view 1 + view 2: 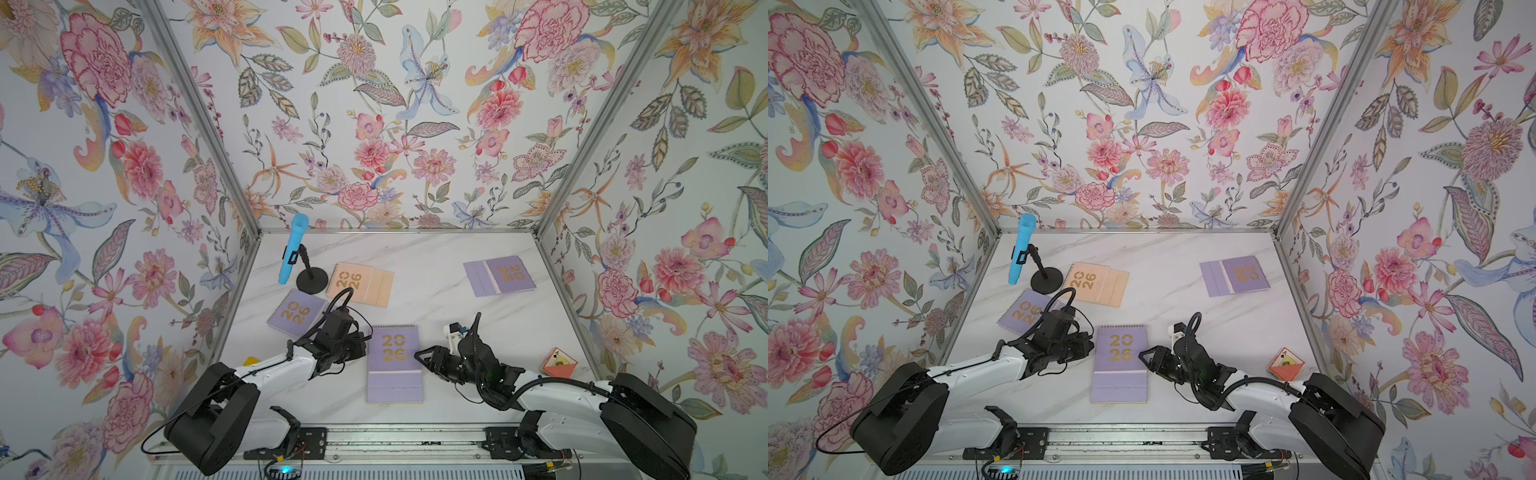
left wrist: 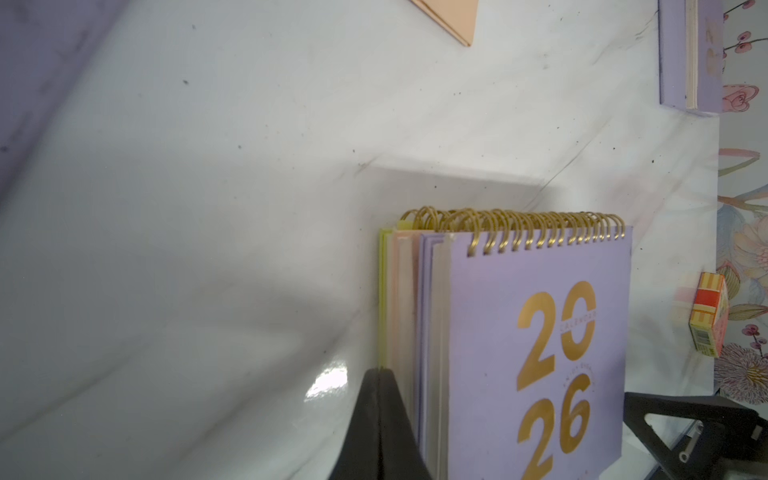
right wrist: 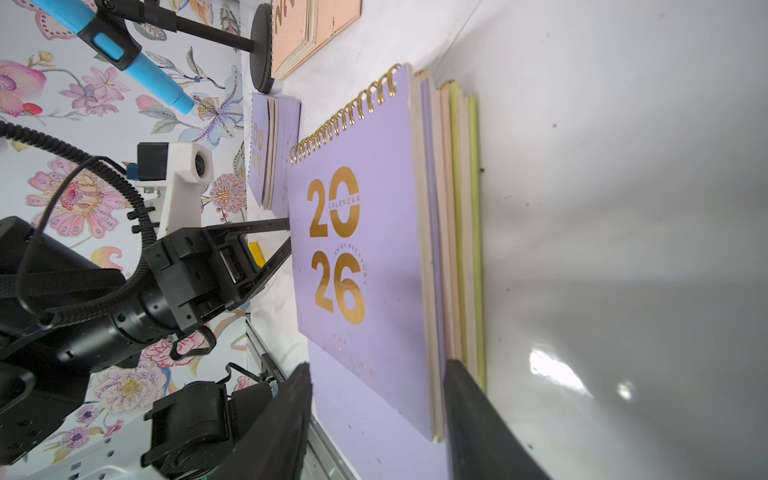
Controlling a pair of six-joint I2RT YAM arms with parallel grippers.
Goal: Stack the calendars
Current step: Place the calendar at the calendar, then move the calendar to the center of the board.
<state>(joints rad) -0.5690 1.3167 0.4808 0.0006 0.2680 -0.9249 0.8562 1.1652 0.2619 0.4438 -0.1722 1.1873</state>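
A stack of calendars [image 1: 394, 361] lies at the table's front centre, with a lilac one bearing a gold "2026" on top. The right wrist view shows the stack [image 3: 357, 249] with peach and yellow-green calendars under it. Three calendars lie loose: a lilac one [image 1: 296, 312] at the left, a peach one [image 1: 359, 283] behind it, and a lilac one [image 1: 498, 275] at the back right. My left gripper [image 1: 364, 348] is shut, its tip [image 2: 380, 415] at the stack's left side. My right gripper [image 1: 418, 356] is open at the stack's right edge, its jaws [image 3: 378, 415] either side of the top calendar's edge.
A blue microphone [image 1: 292, 249] on a black stand [image 1: 311, 279] rises at the back left, beside the peach calendar. An orange card box [image 1: 559, 363] lies near the table's right edge. A small yellow block [image 1: 251, 360] sits behind my left arm. Floral walls close in three sides.
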